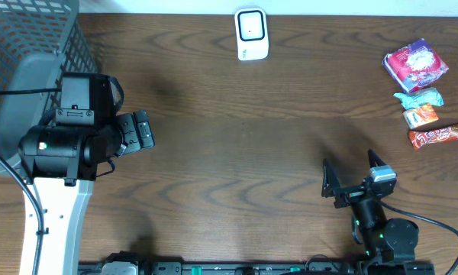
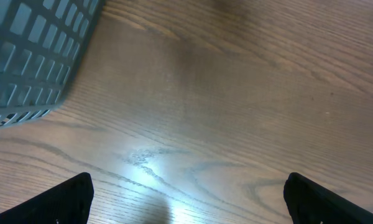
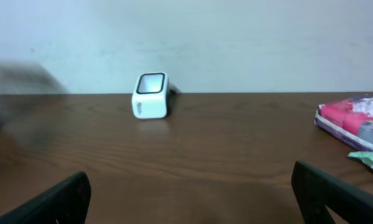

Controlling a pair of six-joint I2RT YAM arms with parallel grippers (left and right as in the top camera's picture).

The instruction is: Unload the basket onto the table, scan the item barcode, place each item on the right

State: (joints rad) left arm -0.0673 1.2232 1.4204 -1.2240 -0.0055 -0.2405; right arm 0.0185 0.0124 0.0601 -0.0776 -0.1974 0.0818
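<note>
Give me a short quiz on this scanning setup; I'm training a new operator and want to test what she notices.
1. True or false: the left gripper and the right gripper are both open and empty.
2. Multiple choice: in the overhead view, the white scanner stands on the table at A) the top edge, middle; B) the right edge; C) the bottom left corner.
3. How many snack packets lie at the right in the overhead view?
Key: 1 true; 2 A; 3 four.
</note>
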